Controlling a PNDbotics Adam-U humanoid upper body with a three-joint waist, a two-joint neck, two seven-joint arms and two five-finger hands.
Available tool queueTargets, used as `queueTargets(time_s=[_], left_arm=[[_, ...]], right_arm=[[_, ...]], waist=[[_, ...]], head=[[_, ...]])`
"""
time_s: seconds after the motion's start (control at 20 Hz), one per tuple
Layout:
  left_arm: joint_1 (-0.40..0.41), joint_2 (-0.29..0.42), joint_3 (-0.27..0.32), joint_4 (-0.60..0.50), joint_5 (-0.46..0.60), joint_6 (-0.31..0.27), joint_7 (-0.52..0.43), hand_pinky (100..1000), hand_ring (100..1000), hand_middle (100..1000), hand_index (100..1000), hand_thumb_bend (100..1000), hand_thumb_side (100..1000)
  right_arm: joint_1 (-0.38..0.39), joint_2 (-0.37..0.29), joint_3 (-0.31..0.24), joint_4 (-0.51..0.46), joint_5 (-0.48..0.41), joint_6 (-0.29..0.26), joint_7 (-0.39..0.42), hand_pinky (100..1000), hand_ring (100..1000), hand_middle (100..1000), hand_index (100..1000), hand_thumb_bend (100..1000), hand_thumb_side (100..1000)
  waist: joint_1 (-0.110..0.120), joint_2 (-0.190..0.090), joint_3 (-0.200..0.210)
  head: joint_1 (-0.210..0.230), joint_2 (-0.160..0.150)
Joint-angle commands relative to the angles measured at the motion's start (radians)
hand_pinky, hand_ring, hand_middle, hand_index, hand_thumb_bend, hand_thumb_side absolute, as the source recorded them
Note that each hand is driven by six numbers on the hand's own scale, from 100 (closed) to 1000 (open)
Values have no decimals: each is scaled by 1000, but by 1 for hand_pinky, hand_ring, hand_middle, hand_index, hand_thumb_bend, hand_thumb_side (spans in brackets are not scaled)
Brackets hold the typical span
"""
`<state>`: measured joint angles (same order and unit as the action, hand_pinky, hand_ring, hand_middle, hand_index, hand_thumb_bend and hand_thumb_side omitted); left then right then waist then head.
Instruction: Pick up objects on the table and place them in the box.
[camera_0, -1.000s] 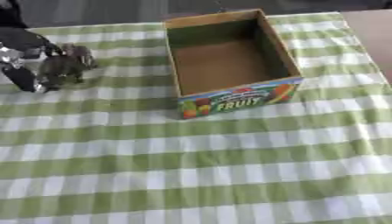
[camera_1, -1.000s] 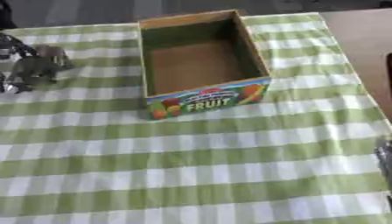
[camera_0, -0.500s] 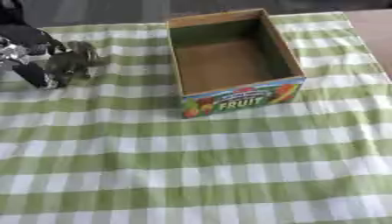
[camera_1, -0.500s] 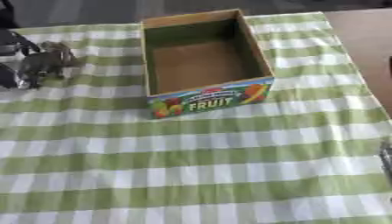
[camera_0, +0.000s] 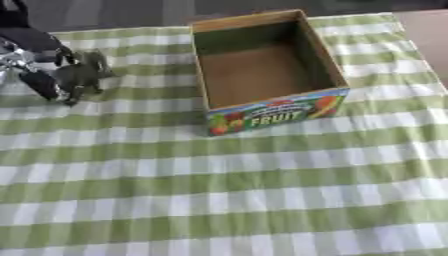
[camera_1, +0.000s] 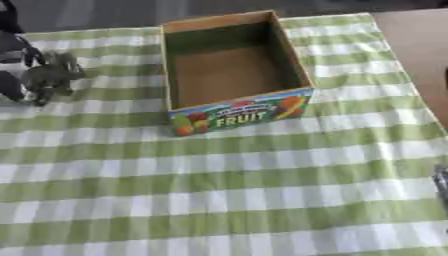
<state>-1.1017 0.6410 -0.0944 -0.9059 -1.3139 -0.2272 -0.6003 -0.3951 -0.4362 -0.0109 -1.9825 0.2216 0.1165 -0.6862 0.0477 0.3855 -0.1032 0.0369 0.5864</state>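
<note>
- Left eye view: the black and silver left hand (camera_0: 39, 60) is seen at the upper left, its fingers curled round a small dark grey-green object (camera_0: 83, 75) of unclear shape, which is held at the hand's right side above the green and white checked tablecloth (camera_0: 219, 200)
- An open brown cardboard box with a printed "FRUIT" front (camera_0: 271, 112) is found well to the right of that hand; bare cardboard is shown inside
- Right eye view: only a sliver of the right hand (camera_1: 442, 182) is shown at the right edge, near and right of the box; its fingers cannot be made out
</note>
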Motion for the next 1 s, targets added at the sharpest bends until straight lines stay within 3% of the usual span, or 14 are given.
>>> queueTargets(time_s=[0.05, 0.25, 0.5, 0.75, 1.0], left_arm=[[-18, 16, 4, -18, -6, 4, 31, 841, 735, 649, 800, 249, 409], [-17, 14, 5, -16, -1, 22, 71, 810, 709, 624, 766, 224, 446], [-13, 13, 3, -15, 2, 36, 125, 742, 644, 606, 715, 194, 381], [-10, 5, -4, 7, -7, 25, 90, 763, 675, 671, 809, 306, 393], [-10, -2, -7, 12, -14, 14, 41, 771, 689, 679, 842, 317, 411]], right_arm=[[-6, -14, -3, -18, 7, 3, -2, 820, 615, 679, 800, 100, 657], [-5, -13, -3, -18, 7, 7, -3, 820, 615, 680, 800, 100, 654], [-6, -12, -4, -18, 7, 11, -8, 819, 615, 679, 800, 100, 649], [-7, -10, -5, -18, 5, 12, -13, 819, 614, 678, 797, 100, 649], [-9, -10, -8, -18, 4, 11, -20, 819, 614, 677, 796, 100, 649]], waist=[[-1, -20, -1], [0, -19, -2], [1, -18, -3], [1, -16, -6], [1, -16, -9]], head=[[4, -11], [5, -12], [6, -13], [11, -17], [13, -19]])
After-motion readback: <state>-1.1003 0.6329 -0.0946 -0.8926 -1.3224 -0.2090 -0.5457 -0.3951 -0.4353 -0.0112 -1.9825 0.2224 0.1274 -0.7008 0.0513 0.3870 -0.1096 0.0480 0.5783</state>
